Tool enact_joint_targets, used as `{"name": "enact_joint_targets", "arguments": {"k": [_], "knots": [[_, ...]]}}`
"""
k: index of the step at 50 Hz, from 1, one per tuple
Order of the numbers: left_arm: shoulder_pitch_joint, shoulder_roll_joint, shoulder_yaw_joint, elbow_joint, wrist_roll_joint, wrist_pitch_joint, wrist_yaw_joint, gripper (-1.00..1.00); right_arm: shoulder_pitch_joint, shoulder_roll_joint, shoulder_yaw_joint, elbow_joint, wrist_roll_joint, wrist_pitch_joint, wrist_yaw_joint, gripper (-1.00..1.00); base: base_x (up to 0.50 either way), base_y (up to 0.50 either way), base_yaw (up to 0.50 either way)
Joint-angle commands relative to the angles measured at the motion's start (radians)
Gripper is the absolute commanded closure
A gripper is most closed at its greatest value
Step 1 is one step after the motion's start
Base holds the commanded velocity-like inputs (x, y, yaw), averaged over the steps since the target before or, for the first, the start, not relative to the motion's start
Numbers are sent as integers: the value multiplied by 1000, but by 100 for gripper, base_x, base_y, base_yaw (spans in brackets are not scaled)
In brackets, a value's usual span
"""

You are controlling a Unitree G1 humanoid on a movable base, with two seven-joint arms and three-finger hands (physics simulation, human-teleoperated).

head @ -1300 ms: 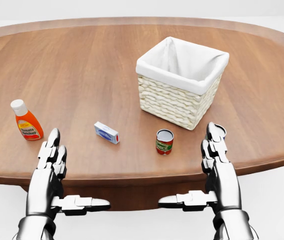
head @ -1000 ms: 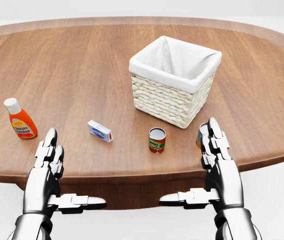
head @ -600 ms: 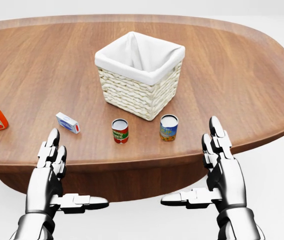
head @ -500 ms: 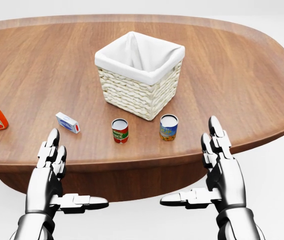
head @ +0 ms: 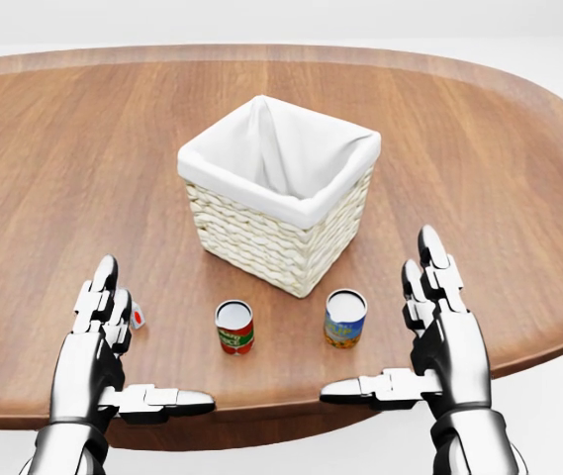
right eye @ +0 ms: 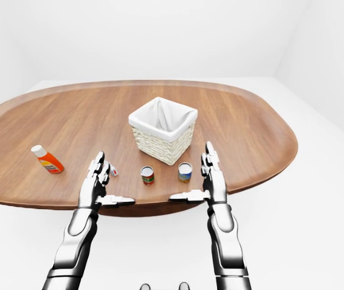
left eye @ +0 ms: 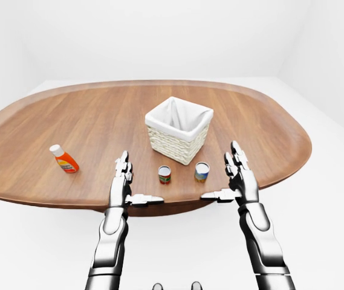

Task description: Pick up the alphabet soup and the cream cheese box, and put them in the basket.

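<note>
While both robot hands hang empty over the lower edge of the tabletop (head: pixel 489 148), the coming move turns on which hand stands closer to which item. The can with the blue and yellow label (head: pixel 344 318), which I take to be the alphabet soup, stands upright at lower centre-right of the head view. Its long axis is vertical and its open-looking top faces up. It lies left of the right robot hand (head: pixel 444 351) and slightly above that hand's thumb tip, near it but not touching. The right hand is clearly the nearer one.

The cream cheese box (right eye: pixel 115 172) is at lower left, just beside the fingers (head: pixel 103 287) of the left robot hand (head: pixel 91 361) on their right side. In the head view those fingers cover all but a sliver of it, so I cannot tell which way its long side runs. The left hand is nearer to it.

The red-labelled can (head: pixel 234 328) stands between the two targets and looks like a distractor. The ketchup bottle (left eye: pixel 64 159) sits well apart at far left. The basket (head: pixel 279 203) stands above both cans in the frame, its white liner open.

Each hand is spread fully open and grips nothing. The fingers are straight and point up the frame, and the thumbs stick out sideways toward each other. A sideways wrap round the can would likely suit the right hand.
</note>
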Motion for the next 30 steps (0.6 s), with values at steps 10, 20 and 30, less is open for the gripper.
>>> {"name": "enact_joint_targets", "arguments": {"k": [10,20,30], "knots": [[4,-1,-1,-13,2,5,-3,-100,-7,-4,-7,13,1,-2,-3,-100,17,0,0],[8,-2,-4,-16,3,6,-4,-100,-10,-6,-18,10,11,10,-12,-100,18,-5,0],[5,-2,-4,-3,4,-5,-5,-100,-7,-7,-4,30,-16,-4,-4,-100,39,-11,0]]}}
